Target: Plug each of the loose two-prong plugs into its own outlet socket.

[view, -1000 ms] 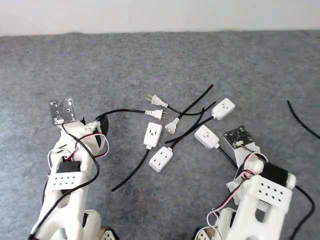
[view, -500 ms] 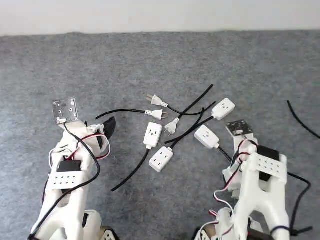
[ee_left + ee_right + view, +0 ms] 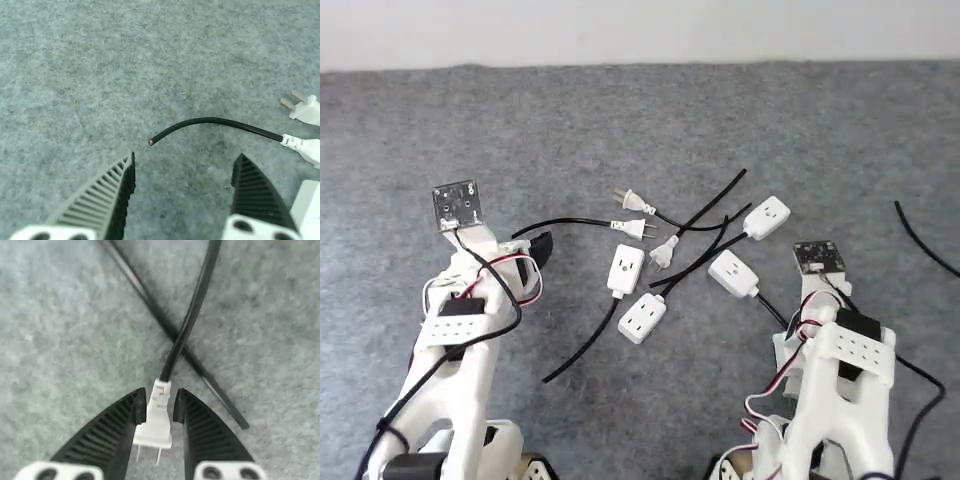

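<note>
Looking down on your grey desk [image 3: 720,120], a loose plug [image 3: 663,250] lies just beside an outlet socket [image 3: 625,268]. Near that socket, your left pincer [image 3: 186,158] gapes wide over a black cord end [image 3: 151,142]. Your right pincer [image 3: 160,392] sits part open around a white plug [image 3: 154,426].

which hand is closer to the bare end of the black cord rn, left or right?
Left. The left hand is open, with the cord end just ahead of its gap. The right hand is far off on the other side, part open around a white plug.
</note>
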Robot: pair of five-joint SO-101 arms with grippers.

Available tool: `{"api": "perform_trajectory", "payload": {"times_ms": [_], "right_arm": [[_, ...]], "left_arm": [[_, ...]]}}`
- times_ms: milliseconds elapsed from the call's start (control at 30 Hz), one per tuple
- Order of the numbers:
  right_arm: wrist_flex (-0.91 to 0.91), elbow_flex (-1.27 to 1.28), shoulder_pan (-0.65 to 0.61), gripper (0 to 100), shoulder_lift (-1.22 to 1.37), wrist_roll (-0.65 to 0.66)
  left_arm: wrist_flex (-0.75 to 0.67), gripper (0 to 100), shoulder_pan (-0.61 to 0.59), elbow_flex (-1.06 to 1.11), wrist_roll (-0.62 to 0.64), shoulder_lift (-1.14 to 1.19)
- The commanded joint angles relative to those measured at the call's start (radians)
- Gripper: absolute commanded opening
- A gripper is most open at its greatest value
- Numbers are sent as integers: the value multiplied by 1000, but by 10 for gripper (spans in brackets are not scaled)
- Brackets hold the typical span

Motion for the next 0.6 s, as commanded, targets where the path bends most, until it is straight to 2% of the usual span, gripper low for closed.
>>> {"api": "perform_trajectory", "payload": {"times_ms": [0,567], "right_arm": [[-27,-23,12,104,33,-20],[-62,-87,-16,76,177,-54]], "left_arm": [[-23,298,0,-51,-9,3],[5,298,0,-53,-9,3]]}}
